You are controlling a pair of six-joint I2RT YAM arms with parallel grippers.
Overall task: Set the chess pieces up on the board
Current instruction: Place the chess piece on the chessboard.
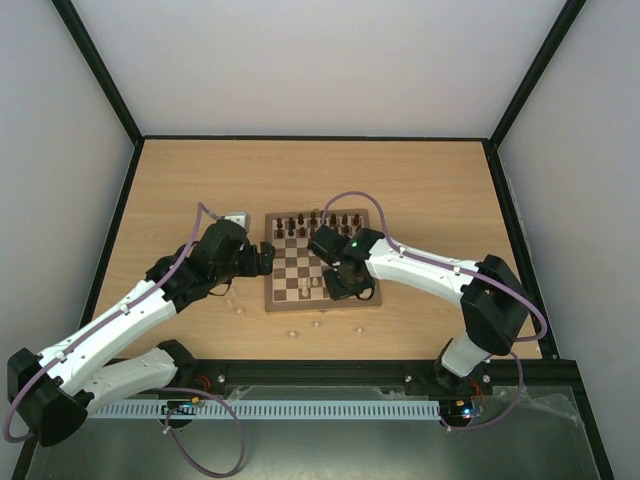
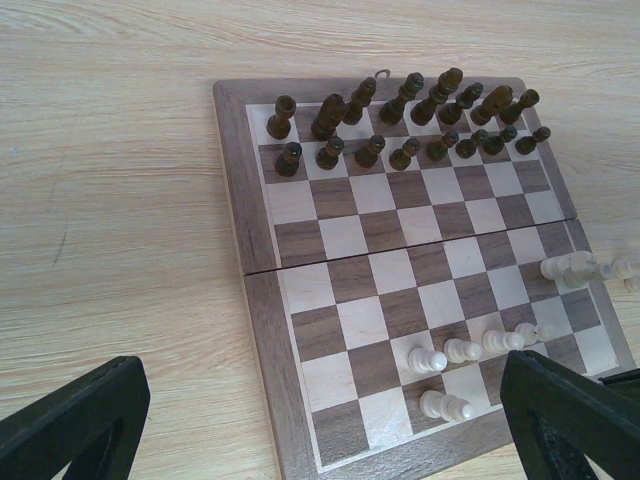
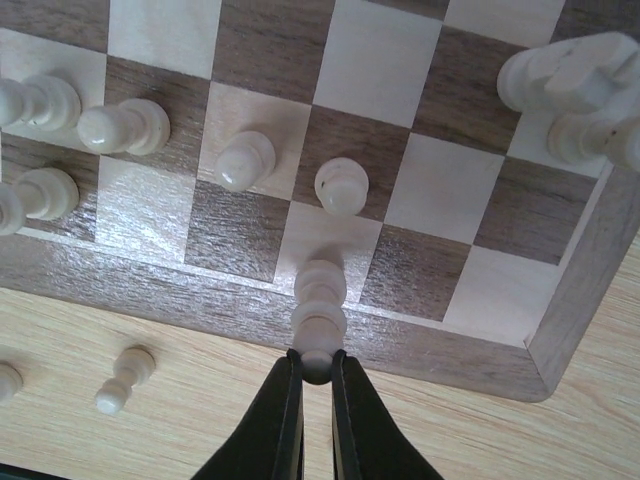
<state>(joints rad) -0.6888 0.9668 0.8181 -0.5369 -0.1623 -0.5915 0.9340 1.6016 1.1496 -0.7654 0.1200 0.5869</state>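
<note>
Your view, notes:
- Light wood-grain table (image 1: 420, 180) fills enclosure floor.
- White walls (image 1: 300, 60) rise behind table's far edge and along both table sides.
- Black frame bars (image 1: 100, 70) climb from table's far corners and edge table's sides.
- Small pale grey block (image 1: 237, 214) sits on table, left of table's centre, partly hidden; you cannot tell what it is.
- Black rail (image 1: 320, 372) runs along table's near edge.
- White slotted strip (image 1: 300, 408) lies just past rail, off table's near side.

board (image 2: 270, 340): dark-brown and cream checks; chess pieces (image 2: 329, 117): dark brown, pale cream
</note>
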